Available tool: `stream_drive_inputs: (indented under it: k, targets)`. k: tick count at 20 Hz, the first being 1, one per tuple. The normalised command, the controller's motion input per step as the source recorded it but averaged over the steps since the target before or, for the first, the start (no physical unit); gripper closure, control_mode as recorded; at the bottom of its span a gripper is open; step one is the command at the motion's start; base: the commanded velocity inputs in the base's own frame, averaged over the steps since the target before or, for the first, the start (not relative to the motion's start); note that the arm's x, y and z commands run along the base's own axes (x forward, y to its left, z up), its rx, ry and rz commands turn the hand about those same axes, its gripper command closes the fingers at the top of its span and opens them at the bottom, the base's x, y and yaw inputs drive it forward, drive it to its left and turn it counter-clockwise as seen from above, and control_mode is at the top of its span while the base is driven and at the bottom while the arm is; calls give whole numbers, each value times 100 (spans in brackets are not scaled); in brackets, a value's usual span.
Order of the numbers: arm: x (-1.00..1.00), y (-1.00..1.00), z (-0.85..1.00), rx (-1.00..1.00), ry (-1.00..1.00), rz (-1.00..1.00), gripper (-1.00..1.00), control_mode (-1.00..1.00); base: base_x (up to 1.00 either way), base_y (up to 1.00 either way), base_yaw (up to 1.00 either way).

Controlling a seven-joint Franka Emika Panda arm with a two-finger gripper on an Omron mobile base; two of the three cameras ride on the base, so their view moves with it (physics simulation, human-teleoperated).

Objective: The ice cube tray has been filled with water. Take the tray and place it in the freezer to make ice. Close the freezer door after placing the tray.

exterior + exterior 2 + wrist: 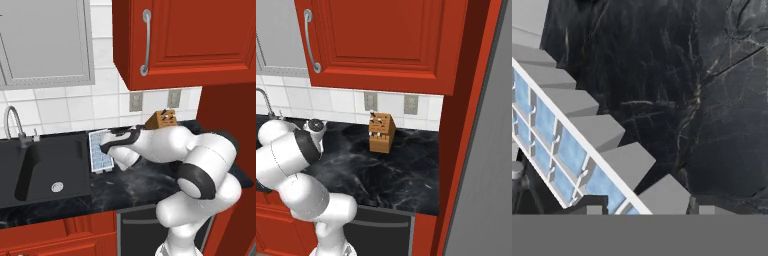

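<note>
We find the ice cube tray [100, 151] tipped up on its edge on the black marble counter [150, 175], just beside the right rim of the dark sink [45, 172]. Its two rows of cells hold pale blue water, seen close up in the hand view [567, 145]. The sink basin shows a round drain, and a curved faucet [12, 125] stands behind it.

The arm reaches leftward from its base, low over the counter, with the gripper [111, 145] at the tray's right edge. In the hand view the tray runs diagonally across the lower left, its outer cell walls facing the camera. We cannot tell whether the fingers are apart or closed on the tray.

A wooden knife block [381, 132] stands at the backsplash, near two wall outlets. Red cabinets [381, 40] hang above.
</note>
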Motion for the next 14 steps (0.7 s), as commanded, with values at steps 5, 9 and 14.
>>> stream_drive_inputs:
  k: [5, 9, 14]
  targets:
    - [-20, -1, 56, 0, -11, 0, 100, -100, 0, 0, 0]
    - [-20, -4, 56, 0, -3, 0, 100, -100, 0, 0, 0]
    - [-21, -13, 49, 1, 0, 3, 100, -100, 0, 0, 0]
